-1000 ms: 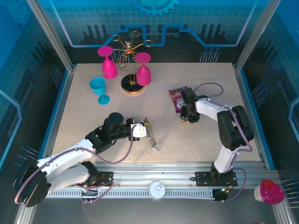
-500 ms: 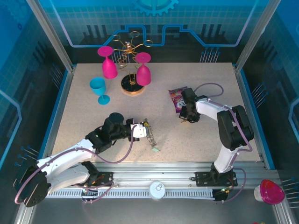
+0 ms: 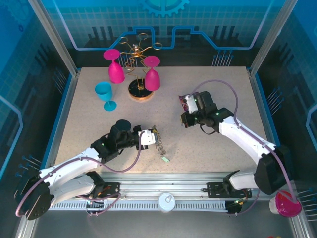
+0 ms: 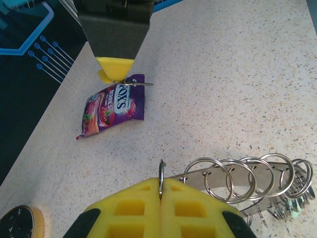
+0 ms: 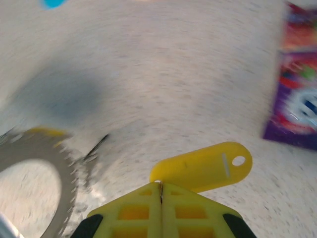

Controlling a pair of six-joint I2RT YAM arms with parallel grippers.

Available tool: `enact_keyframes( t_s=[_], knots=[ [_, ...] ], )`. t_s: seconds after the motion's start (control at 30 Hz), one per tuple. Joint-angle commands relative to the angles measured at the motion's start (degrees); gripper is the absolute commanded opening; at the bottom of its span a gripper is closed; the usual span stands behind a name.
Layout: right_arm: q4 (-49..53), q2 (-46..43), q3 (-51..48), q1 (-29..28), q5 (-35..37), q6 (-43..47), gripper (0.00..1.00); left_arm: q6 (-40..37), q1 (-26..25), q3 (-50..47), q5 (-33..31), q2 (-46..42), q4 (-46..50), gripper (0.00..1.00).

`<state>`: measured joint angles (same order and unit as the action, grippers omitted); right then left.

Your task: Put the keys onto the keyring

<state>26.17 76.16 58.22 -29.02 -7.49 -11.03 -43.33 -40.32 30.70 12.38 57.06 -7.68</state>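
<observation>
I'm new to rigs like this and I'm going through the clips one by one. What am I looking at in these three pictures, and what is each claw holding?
Two robot arms are bolted at the near edge of a speckled table. The overhead picture looks down from behind them. The other two come from a camera on each wrist, so the yellow fingers at the bottom are that arm's own. The left gripper is shut on the large flat grey metal keyring, which is edged with wire loops. The right gripper is shut on a small key with a yellow plastic tag. Also on the table are a purple snack packet, a blue goblet, two pink goblets and a gold wire rack.
</observation>
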Motion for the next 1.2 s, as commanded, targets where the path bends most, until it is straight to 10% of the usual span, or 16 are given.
enact_keyframes(
  t_s=[0.0,0.37,1.17],
  knots=[
    [4.4,0.4,1.3,-3.3,-2.0,11.3,0.0,2.1,-0.4,1.4,-0.8,-0.5,-2.5,0.0],
    [9.4,14.7,0.7,-3.5,5.4,-6.9,0.0,2.6,-0.3,-0.6,-2.4,-1.9,-0.6,0.0],
    [10.9,24.0,2.7,-3.9,9.9,-7.6,0.19,3.1,-0.3,-1.2,-1.7,-0.8,-2.2,0.0]
  ],
)
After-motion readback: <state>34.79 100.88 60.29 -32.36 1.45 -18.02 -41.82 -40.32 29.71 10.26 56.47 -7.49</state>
